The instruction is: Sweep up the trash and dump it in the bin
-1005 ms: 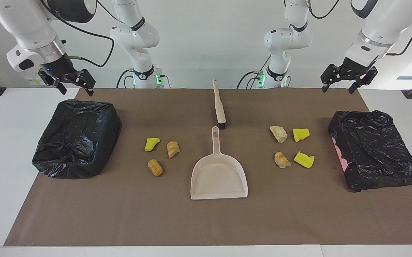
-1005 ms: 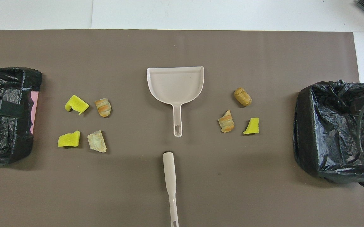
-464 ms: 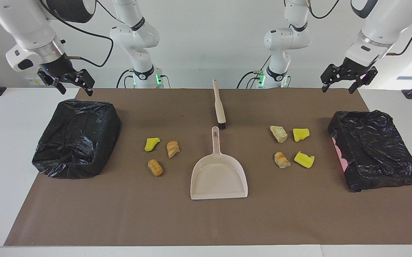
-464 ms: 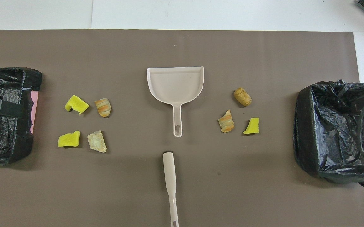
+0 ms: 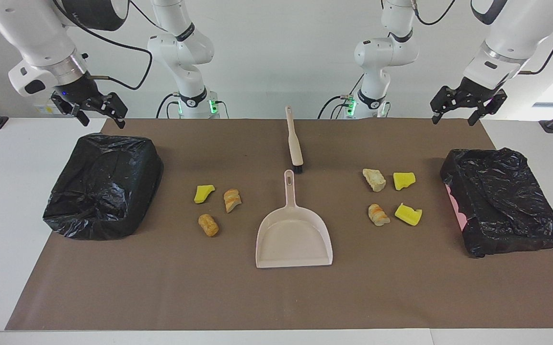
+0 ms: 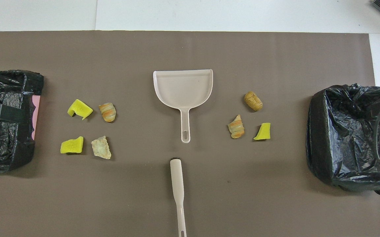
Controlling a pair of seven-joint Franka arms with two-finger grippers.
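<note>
Brush (image 5: 294, 143) and dustpan (image 5: 294, 238) lie mid-tabletop in one line, handles running toward the robots, brush nearer them. Trash (image 5: 206, 222) sits scattered on both sides. Left claw (image 5: 468, 106) hangs released over its bin (image 5: 501, 201), right claw (image 5: 95, 108) released over the other bin (image 5: 101, 191); neither looks closer to the brush handle.

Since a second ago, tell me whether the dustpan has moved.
No. The dustpan lies in the same spot, its handle pointing at the brush, apart from it.
</note>
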